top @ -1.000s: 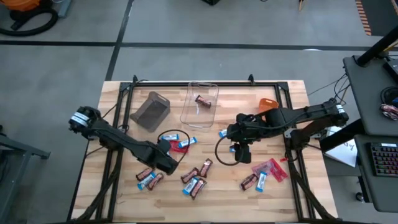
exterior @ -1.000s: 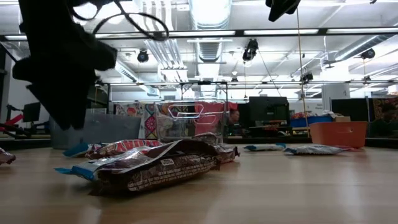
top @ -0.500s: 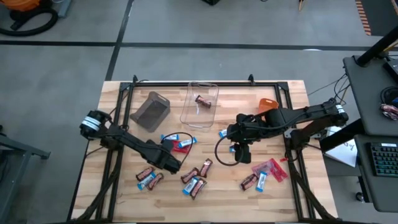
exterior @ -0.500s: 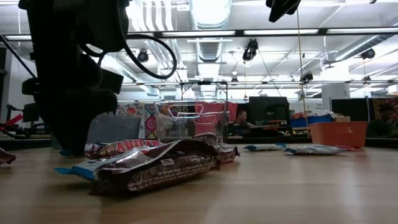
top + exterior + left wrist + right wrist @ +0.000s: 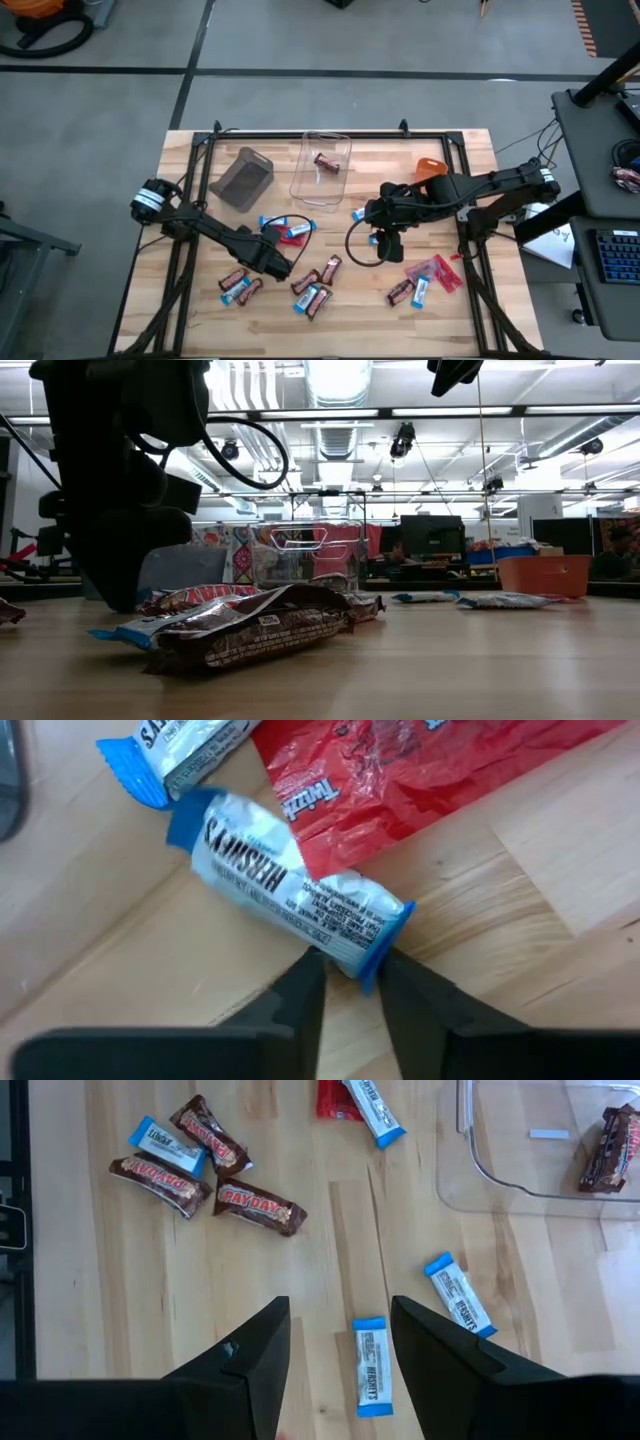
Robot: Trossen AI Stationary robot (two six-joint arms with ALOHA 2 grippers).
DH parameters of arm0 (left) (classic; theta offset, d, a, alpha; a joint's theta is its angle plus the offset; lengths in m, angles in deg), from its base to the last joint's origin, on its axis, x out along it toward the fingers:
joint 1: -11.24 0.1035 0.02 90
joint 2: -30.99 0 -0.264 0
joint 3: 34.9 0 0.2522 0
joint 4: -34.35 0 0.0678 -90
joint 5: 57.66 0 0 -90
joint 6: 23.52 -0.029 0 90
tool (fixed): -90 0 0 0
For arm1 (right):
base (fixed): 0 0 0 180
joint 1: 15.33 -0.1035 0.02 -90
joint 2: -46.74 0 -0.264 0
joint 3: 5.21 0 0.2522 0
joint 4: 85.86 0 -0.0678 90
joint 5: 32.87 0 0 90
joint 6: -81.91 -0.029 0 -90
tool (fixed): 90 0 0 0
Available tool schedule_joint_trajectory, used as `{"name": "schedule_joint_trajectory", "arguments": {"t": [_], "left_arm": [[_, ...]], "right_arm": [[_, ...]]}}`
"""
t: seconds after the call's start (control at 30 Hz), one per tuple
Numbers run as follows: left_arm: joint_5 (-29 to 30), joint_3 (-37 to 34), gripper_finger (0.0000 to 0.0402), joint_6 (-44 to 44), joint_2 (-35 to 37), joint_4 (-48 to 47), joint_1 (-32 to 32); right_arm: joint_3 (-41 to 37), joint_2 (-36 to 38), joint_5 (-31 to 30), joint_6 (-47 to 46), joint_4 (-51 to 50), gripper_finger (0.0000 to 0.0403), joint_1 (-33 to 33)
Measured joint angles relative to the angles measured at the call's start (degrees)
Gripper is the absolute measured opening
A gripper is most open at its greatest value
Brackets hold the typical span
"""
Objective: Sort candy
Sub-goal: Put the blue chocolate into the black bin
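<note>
The candy lies scattered over the wooden table [image 5: 200,310]: brown and blue-and-white bars [image 5: 312,285] near the front, and red wrappers [image 5: 437,270] at the right. My left gripper [image 5: 268,238] is down at the table, by a blue-and-white bar [image 5: 290,885] that lies beside a red wrapper [image 5: 400,770]. It is closing on that bar's end. My right gripper [image 5: 340,1370] hangs open well above the table's middle right, over two blue-and-white bars [image 5: 372,1368]. In the low view the left gripper [image 5: 120,575] stands behind a brown bar [image 5: 250,625]. My left gripper has the bar's blue crimped end [image 5: 372,965] between its two fingertips [image 5: 305,985], not yet pinched. The fingers point down from above. The bar lies flat on the table, one long side against the red wrapper.
A grey bin [image 5: 243,178], a clear bin [image 5: 322,165] with one brown bar [image 5: 327,162] inside, and an orange bin [image 5: 430,168] stand along the far side. More bars lie at the front left [image 5: 240,285] and front right [image 5: 410,290]. A black frame runs around the table.
My left gripper has come down from above the table to the tabletop beside the blue-and-white and red candies, and has held still there for the last half second. The candies have not shifted.
</note>
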Motion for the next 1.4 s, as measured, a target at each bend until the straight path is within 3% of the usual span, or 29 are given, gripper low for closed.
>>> {"name": "schedule_joint_trajectory", "arguments": {"t": [0.17,0.37,0.7,1.03,1.23,1.4], "left_arm": [[0.2,-0.1,0.0006,-1.4,0.0,0.1,0.0],[-1.4,0.2,0.0001,-5.1,2.7,-0.6,-0.4],[-4.3,0.5,0.0,-10.6,17.2,-0.3,-1.4],[-3.4,0.5,0.0,-19.5,30.2,2.4,-1.1],[4.0,0.5,0.0,-19.5,37.0,-3.8,3.6],[6.3,0.5,0.0,-23.6,38.8,-11.6,13.4]], "right_arm": [[0.0,0.0,0.0,0.1,0.0,0.0167,0.0],[0.0,0.0,0.0,0.1,0.0,0.0167,0.0],[-0.1,0.0,0.0,0.2,0.0,0.0167,0.0],[-0.3,0.0,0.0,0.2,0.1,0.0167,0.0],[-0.3,0.0,0.0,0.2,0.2,0.0167,0.0],[-0.3,0.0,-0.1,0.7,1.2,0.0167,0.0]]}}
